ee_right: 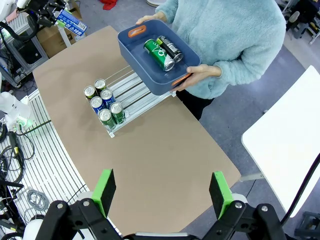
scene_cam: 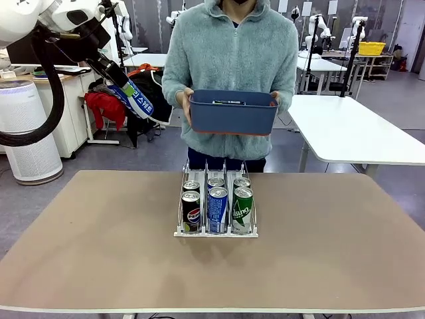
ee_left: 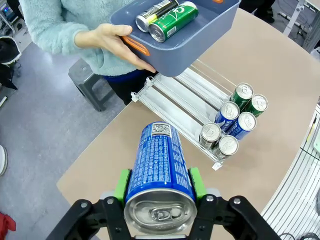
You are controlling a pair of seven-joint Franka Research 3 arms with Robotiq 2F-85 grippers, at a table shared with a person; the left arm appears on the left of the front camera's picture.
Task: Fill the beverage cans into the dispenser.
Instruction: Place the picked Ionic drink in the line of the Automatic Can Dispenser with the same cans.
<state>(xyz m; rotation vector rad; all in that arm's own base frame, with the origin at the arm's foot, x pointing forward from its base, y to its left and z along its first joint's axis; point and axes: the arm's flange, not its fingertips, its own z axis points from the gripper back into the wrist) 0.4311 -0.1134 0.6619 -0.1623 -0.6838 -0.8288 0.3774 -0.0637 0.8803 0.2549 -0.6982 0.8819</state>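
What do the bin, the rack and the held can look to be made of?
Bin: probably moulded plastic, matte dark blue, rounded corners, orange grip inserts.
Rack: seemingly clear-and-white plastic with thin rails, lanes catching glare.
Can in the left hand: likely aluminium, shiny silver top with pull tab, blue printed wall.

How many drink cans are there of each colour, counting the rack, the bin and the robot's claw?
Blue cans: 3 (2 in the rack, 1 in the left claw)
Green cans: 3 (2 in the rack, 1 in the bin)
Black cans: 3 (2 in the rack, 1 in the bin)
Total: 9
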